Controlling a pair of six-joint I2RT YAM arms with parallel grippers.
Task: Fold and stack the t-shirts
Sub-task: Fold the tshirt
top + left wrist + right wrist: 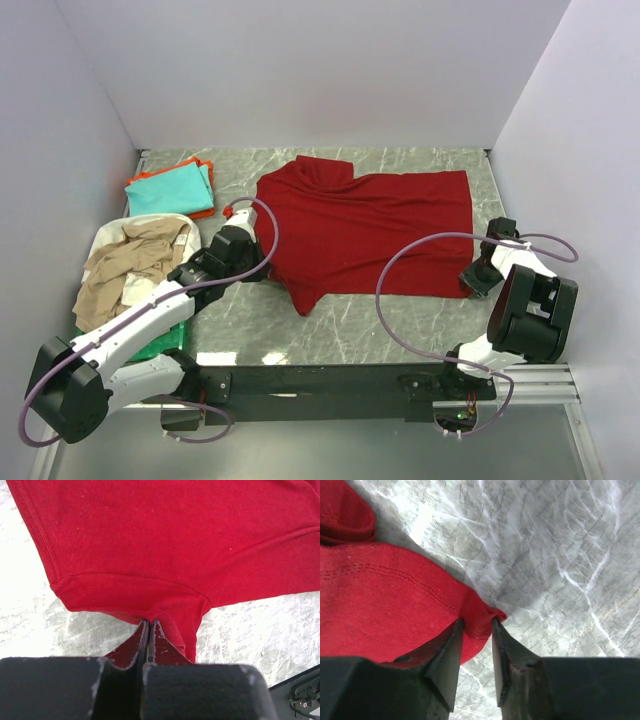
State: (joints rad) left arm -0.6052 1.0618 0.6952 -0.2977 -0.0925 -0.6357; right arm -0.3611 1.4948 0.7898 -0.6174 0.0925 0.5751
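A large dark red t-shirt (370, 230) lies spread on the marble table. My left gripper (262, 270) is shut on its near-left edge, and in the left wrist view the fingertips (149, 622) pinch a fold of the red cloth (175, 540). My right gripper (472, 282) sits at the shirt's near-right corner. In the right wrist view its jaws (477, 621) stand apart, with the hemmed corner of the red t-shirt (380, 605) bunched between the tips. Folded teal and orange t-shirts (172, 190) lie at the back left. Crumpled beige and white t-shirts (135, 265) are heaped at the left.
A green tray (165, 338) shows under the beige heap, beside the left arm. White walls close the table in at the back and on both sides. Purple cables loop over both arms. Bare marble (380, 320) lies between the shirt and the arm bases.
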